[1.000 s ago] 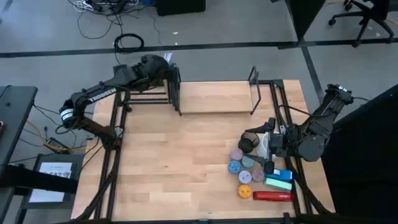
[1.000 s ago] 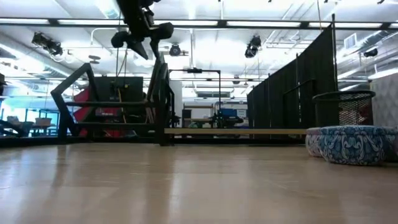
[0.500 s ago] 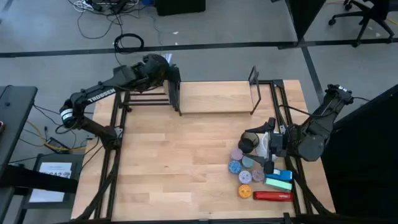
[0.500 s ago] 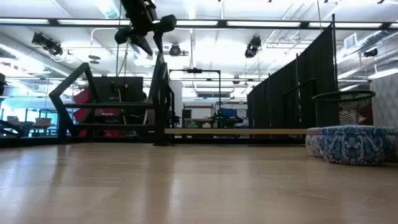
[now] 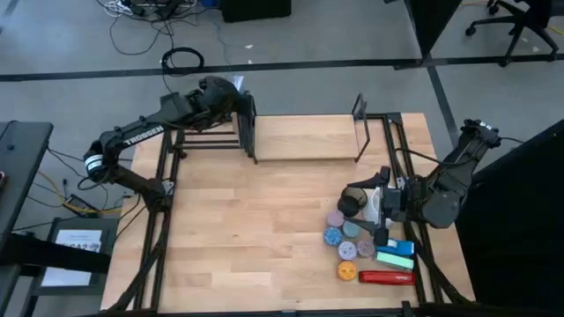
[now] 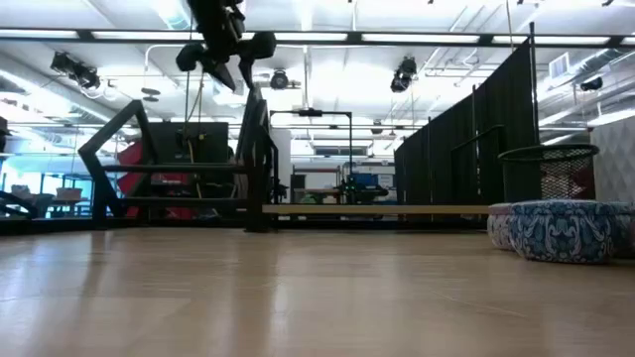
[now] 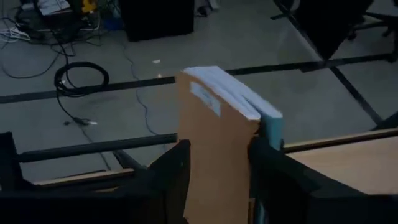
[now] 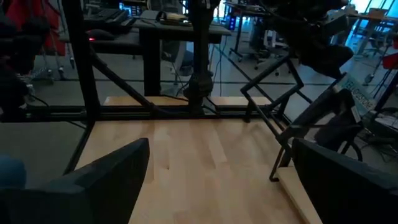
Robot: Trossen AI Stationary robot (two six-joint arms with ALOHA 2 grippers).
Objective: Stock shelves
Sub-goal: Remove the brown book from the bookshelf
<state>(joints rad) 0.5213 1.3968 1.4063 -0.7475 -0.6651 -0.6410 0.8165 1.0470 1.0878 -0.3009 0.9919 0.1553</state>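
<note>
From above, we see the left gripper (image 5: 236,99) at the worktop's (image 5: 256,229) far left corner, over the barred end of the shelves (image 5: 304,138); the arm hides what it carries. The pale board of the shelves runs along the far edge between black uprights, bare on top. The right gripper (image 5: 381,204) waits near the right edge beside a cluster of small patterned tins (image 5: 345,239), a green box (image 5: 396,257) and a red item (image 5: 385,277) we cannot identify. The middle and left of the worktop lie open.

At table height, we find the left gripper (image 6: 223,61) hanging high above the black rack (image 6: 184,169), its load hard to make out against the ceiling lights. A blue patterned tin (image 6: 566,230) is cut off at the right edge.

From the left wrist, we see the fingers (image 7: 177,171) clamped on an upright brown-covered book (image 7: 217,137), its white pages showing on top; a teal cover behind it is mostly hidden.

From the right wrist, the fingers (image 8: 115,168) stand wide apart with nothing between them, facing the open worktop and the rack's end at the far side.
</note>
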